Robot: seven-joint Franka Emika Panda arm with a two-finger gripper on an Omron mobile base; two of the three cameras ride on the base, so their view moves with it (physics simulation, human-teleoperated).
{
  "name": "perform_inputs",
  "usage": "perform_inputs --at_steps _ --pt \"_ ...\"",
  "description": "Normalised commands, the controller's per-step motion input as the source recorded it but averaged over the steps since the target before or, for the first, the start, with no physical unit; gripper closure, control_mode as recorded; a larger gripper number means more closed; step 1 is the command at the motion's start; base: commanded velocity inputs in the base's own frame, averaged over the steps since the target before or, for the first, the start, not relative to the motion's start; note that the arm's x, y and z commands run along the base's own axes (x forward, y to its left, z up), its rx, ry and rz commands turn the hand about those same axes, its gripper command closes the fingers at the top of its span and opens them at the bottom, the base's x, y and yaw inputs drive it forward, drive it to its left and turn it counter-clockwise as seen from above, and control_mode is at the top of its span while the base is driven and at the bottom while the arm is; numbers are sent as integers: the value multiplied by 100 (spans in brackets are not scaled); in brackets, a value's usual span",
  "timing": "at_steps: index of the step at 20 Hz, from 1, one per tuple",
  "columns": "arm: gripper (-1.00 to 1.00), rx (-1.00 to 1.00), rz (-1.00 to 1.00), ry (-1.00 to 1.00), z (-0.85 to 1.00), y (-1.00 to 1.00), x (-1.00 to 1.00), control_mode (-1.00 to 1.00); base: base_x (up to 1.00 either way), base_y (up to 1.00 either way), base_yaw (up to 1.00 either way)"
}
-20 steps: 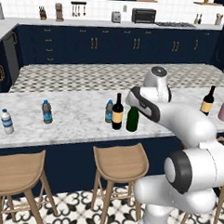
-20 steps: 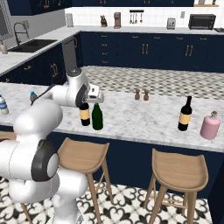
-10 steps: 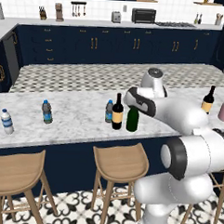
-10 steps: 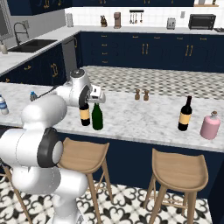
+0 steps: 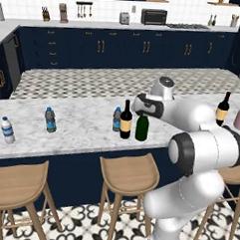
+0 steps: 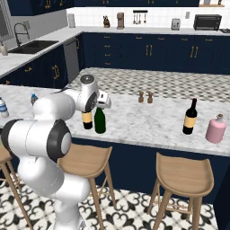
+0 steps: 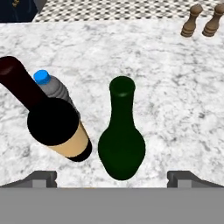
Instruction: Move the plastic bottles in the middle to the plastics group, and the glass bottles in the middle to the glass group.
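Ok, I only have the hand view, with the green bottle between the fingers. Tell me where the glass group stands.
Observer: Far along the counter to the robot's right: a dark wine bottle with a tan label, next to a pink jug.
Operator: Now give me the plastics group.
Observer: Near the counter's left end: a clear bottle with a blue cap and a blue-tinted bottle, standing apart from each other.
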Motion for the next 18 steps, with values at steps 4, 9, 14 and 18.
perform_inputs --at_steps 4,9,14,18 --pt "-100 0 0 0 0 -3 10 -100 0 0 0" --pt "-100 -1 0 0 -3 0 7 -100 0 0 0" --pt "-100 -2 0 0 -8 0 9 -100 0 0 0" --pt "-100 -2 0 0 -14 0 12 -100 0 0 0"
